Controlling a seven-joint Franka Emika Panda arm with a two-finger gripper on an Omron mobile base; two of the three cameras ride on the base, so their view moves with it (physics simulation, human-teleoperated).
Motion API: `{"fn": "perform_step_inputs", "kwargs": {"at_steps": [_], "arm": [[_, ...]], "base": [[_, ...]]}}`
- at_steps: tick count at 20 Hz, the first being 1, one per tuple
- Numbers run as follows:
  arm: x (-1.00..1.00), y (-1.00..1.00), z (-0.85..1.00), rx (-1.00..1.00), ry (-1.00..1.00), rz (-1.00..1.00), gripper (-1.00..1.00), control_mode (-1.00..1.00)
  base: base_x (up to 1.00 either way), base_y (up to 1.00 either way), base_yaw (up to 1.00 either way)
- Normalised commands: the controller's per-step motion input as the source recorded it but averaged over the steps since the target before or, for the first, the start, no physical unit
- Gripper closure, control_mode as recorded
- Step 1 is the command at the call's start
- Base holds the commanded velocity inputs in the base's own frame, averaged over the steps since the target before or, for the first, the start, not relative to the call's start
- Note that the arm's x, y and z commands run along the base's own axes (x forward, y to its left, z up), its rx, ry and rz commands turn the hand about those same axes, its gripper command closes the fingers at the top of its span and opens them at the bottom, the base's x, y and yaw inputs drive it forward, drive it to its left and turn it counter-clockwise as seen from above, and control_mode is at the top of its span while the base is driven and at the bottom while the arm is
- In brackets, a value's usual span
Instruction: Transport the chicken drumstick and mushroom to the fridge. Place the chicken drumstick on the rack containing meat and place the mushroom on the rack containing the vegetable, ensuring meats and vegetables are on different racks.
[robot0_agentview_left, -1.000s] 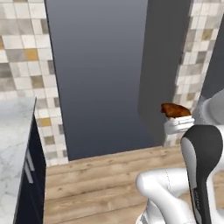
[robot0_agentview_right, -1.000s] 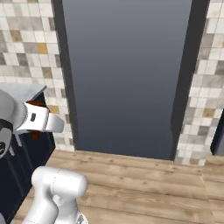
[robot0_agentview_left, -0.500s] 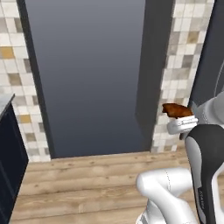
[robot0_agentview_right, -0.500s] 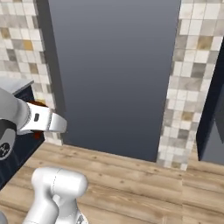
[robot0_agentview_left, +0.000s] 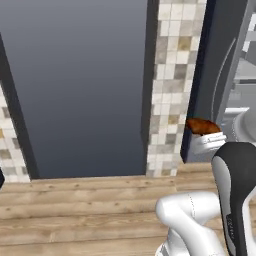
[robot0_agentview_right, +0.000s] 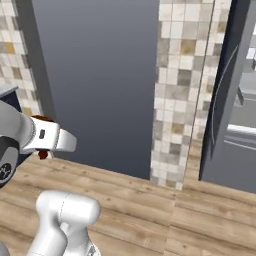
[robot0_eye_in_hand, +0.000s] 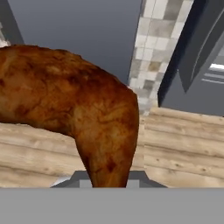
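A brown roasted chicken drumstick (robot0_eye_in_hand: 78, 109) looms large in the hand view, pinched at its narrow end by my gripper (robot0_eye_in_hand: 109, 180), which is shut on it. From the left base view the drumstick (robot0_agentview_left: 202, 126) sits on top of the white hand (robot0_agentview_left: 209, 143), held at mid height in front of the arm. In the right base view the hand (robot0_agentview_right: 50, 140) is at the left, with bits of the drumstick (robot0_agentview_right: 43, 154) peeking out around it. The fridge (robot0_agentview_left: 239, 75) stands at the far right, its dark door (robot0_agentview_right: 225, 95) swung open and pale racks (robot0_agentview_right: 247, 90) behind it. The mushroom is out of view.
A tall dark grey panel (robot0_agentview_left: 75, 85) faces me, with a tiled wall column (robot0_agentview_left: 172, 85) between it and the fridge. Wooden plank floor (robot0_agentview_left: 75, 210) runs below. A dark counter edge (robot0_agentview_right: 7, 95) shows at the left.
The whole picture has slid left: the base has moved, so the counter left the view and the fridge came in at the right. The drumstick stays gripped.
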Motion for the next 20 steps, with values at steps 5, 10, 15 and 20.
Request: {"fn": "perform_step_inputs", "kwargs": {"at_steps": [5, 10, 15, 20], "arm": [[0.00, 0.00, 0.00, 0.00, 0.00, 0.00, 1.00, 1.00], [0.00, 0.00, 0.00, 0.00, 0.00, 0.00, 1.00, 1.00], [0.00, 0.00, 0.00, 0.00, 0.00, 0.00, 1.00, 1.00], [0.00, 0.00, 0.00, 0.00, 0.00, 0.00, 1.00, 1.00]], "base": [[-0.43, -1.00, 0.09], [-0.21, -1.00, 0.09], [-0.20, -1.00, 0.08], [-0.17, -1.00, 0.03]]}}
